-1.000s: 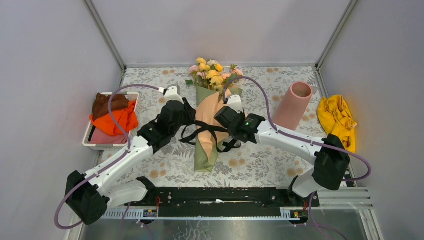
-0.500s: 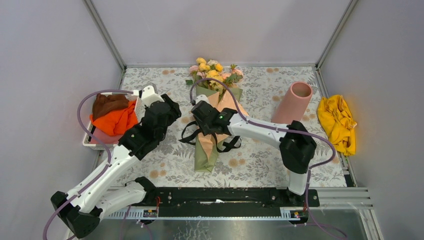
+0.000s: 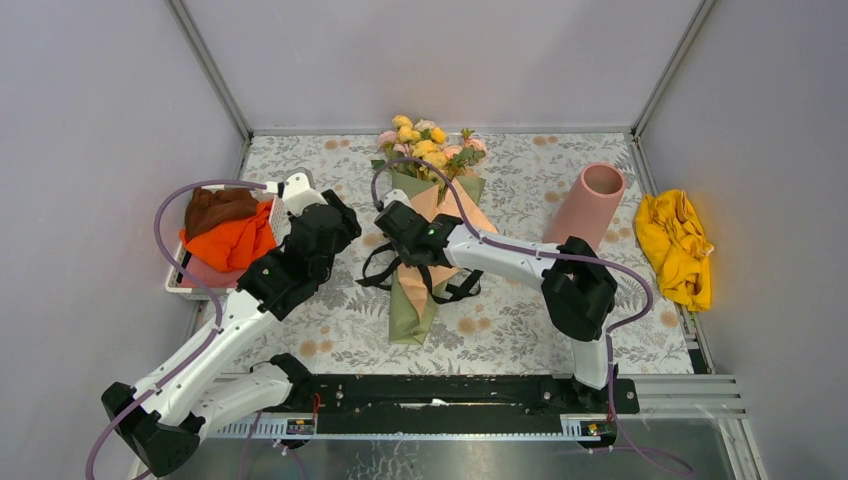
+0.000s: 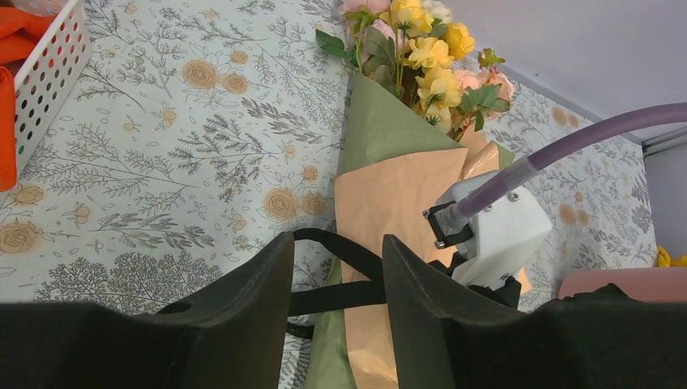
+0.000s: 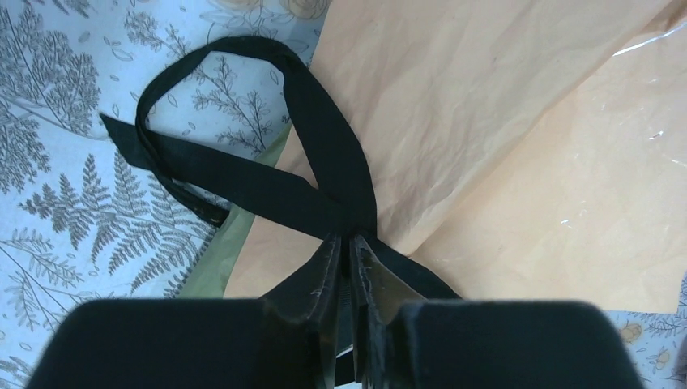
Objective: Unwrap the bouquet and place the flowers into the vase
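Top external view: from their bases at the near edge, the left arm slants up and away toward the white basket [image 3: 215,293], its wrist just left of the bouquet [image 3: 410,300]. The right arm bends at the elbow and stretches its forearm leftward, low across the middle of the paper cone. The left gripper [image 4: 338,243] hangs with its fingers apart and nothing between them (a loop of ribbon shows below, untouched). The right gripper [image 5: 350,239] is pinched onto the black ribbon [image 5: 324,154] right at its knot, over the peach paper. The bouquet lies on the floral table [image 3: 500,320], wrapped and tied, narrow end nearest, with the yellow and pink flowers [image 3: 425,140] at its far end. The pink vase [image 3: 588,208] stands well apart at the far right, with a yellow cloth [image 3: 678,240] lying to its right.
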Motion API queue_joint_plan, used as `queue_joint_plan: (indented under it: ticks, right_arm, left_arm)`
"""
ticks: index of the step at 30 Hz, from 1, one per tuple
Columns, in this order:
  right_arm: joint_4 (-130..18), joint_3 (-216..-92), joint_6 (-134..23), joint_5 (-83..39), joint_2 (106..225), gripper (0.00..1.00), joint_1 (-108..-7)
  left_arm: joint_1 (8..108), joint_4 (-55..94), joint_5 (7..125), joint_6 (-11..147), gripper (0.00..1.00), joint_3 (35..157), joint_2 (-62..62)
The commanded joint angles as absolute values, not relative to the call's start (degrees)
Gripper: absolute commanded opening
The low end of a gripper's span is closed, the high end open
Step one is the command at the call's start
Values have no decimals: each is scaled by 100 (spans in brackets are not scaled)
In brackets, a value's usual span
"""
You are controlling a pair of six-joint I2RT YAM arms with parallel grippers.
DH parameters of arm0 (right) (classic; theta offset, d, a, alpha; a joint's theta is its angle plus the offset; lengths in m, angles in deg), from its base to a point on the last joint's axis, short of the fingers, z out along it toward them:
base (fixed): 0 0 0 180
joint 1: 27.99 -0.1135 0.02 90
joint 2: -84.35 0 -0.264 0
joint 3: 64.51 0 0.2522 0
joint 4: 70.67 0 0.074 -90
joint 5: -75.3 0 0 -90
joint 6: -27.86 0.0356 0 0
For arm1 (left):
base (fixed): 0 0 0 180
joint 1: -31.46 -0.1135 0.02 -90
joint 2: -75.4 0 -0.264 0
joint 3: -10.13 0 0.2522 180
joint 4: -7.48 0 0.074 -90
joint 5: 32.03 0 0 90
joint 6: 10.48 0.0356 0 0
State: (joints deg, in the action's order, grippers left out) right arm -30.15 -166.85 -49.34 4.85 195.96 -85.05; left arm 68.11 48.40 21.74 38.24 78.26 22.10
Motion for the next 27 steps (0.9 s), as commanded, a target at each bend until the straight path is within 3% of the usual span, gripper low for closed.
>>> queue_joint_plan:
  ticks: [1,6,27]
  right_arm:
    - [-3018,-17014,-5001,818,19562,12,-8533]
    - [-2965,-16957,-4914,1091,19374,3,-8534]
    - [-2977,-15786,-4401,1996,17117,8,-8128]
  left_arm:
    - [6785,4816,2026,3777,51,7857,2222]
    - [6785,4806,2033,3783,51,7821,2237]
    - [6785,3718,3096,3985,51,7299,1878]
